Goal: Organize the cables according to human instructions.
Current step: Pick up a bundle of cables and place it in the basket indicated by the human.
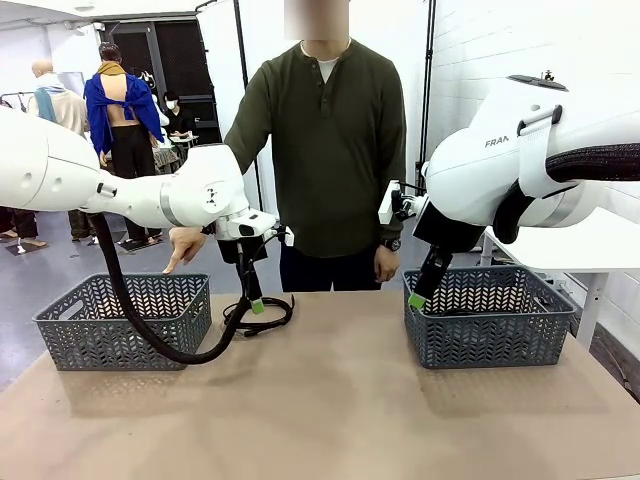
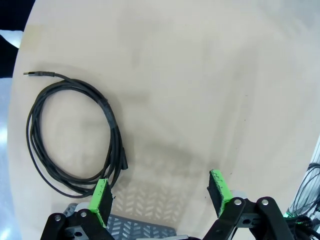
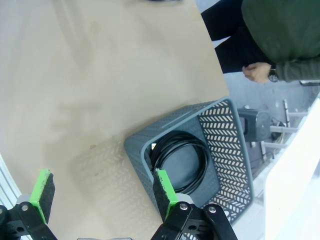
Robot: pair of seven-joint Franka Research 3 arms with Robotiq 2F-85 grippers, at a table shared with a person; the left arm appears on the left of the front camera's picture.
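Observation:
One black cable (image 1: 268,316) lies coiled on the table between the baskets, near the far edge. My left gripper (image 1: 253,300) hangs just above it, pointing down. In the left wrist view the coil (image 2: 70,135) lies left of the open left gripper (image 2: 160,195), with nothing between the green pads. My right gripper (image 1: 418,298) hovers open over the left rim of the right basket (image 1: 490,345). A second coiled cable (image 3: 181,161) lies inside that basket (image 3: 220,130), beside the right gripper (image 3: 102,192). The human (image 1: 330,140) stands at the far side, one hand (image 1: 183,250) pointing down at the left basket (image 1: 120,335).
The table's brown surface (image 1: 330,410) is bare towards me. My left arm's thick ribbed hose (image 1: 165,345) sags in front of the left basket. The person's other hand (image 3: 257,72) hangs by the far edge. Other people stand far off at the back left.

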